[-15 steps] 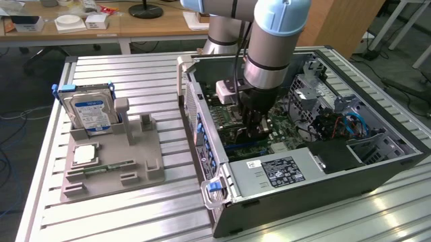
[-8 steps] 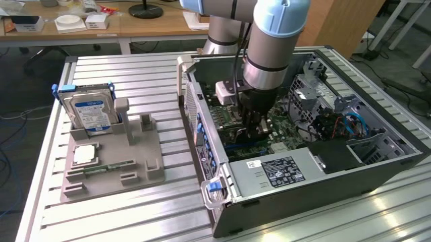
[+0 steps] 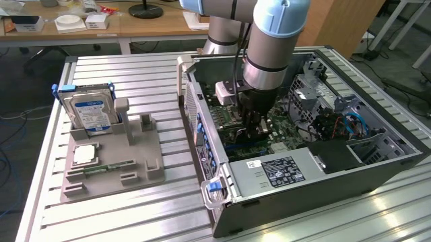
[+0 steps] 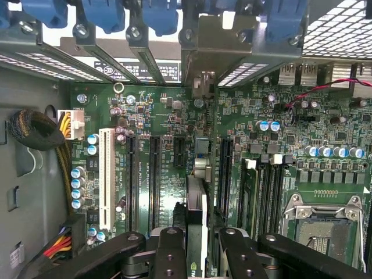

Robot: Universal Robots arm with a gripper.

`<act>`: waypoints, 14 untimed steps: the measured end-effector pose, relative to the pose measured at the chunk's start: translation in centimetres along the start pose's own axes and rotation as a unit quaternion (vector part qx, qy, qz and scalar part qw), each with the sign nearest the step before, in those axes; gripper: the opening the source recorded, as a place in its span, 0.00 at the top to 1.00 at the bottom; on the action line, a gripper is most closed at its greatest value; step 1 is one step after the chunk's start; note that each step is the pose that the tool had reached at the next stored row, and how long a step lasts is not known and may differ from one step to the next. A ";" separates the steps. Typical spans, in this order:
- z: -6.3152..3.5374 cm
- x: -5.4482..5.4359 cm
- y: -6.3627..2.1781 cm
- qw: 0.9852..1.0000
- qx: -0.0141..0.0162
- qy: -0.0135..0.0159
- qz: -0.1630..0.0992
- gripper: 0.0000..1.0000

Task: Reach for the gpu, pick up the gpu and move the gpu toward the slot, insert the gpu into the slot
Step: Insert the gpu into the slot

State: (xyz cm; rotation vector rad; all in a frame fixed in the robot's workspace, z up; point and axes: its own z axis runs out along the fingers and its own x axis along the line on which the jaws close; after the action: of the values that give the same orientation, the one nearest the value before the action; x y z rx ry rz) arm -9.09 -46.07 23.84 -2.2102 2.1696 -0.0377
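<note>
Seen in the exterior view, a slatted metal table (image 3: 135, 222) carried everything. Toward that view's left sat a grey tray (image 3: 138, 151). A hard drive (image 3: 93, 112) with a blue label stood upright in the tray's far corner. Nearer the camera, a pale square chip (image 3: 86, 154) lay flat, and a narrow green memory stick (image 3: 102, 168) lay just beside it.

To the right of the tray lay an open computer case (image 3: 316, 186), with its green motherboard (image 3: 232, 146) facing up. The robot arm (image 3: 269, 45) came down from above into the middle of the case, and its gripper (image 3: 255, 128) hung low over the board. Further right in the case were a labelled silver box (image 3: 279, 171) and some blue cables (image 3: 354, 123).

In the wrist view, the gripper (image 4: 197, 241) was closed narrowly on the graphics card (image 4: 196, 203), one black finger (image 4: 168, 244) on each face. The card stood on edge over the motherboard (image 4: 325, 116), running between two long black slots (image 4: 154, 174). It ended in a metal bracket (image 4: 200, 58) that reached the back wall of the case, under a row of blue clips (image 4: 104, 11). A white slot (image 4: 106, 174) lay beyond the black ones, well apart from the card. Whether the card's lower edge sat in a slot could not be told.
</note>
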 end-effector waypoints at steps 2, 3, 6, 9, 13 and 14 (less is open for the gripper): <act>0.00 0.0 -0.11 1.000 0.000 0.000 0.000 0.73; 0.00 0.0 -0.14 1.000 0.000 0.000 0.000 0.73; 0.00 0.0 -0.16 1.000 0.000 0.000 0.000 0.73; 0.00 0.0 -0.16 1.000 0.000 0.000 0.000 0.73; 0.01 0.0 -0.13 1.000 0.000 0.000 0.000 0.73; 0.00 0.0 -0.08 1.000 0.000 0.000 0.000 0.73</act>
State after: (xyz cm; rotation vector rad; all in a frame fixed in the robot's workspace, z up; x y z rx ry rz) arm -9.01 -46.06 23.84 -2.2102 2.1695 -0.0381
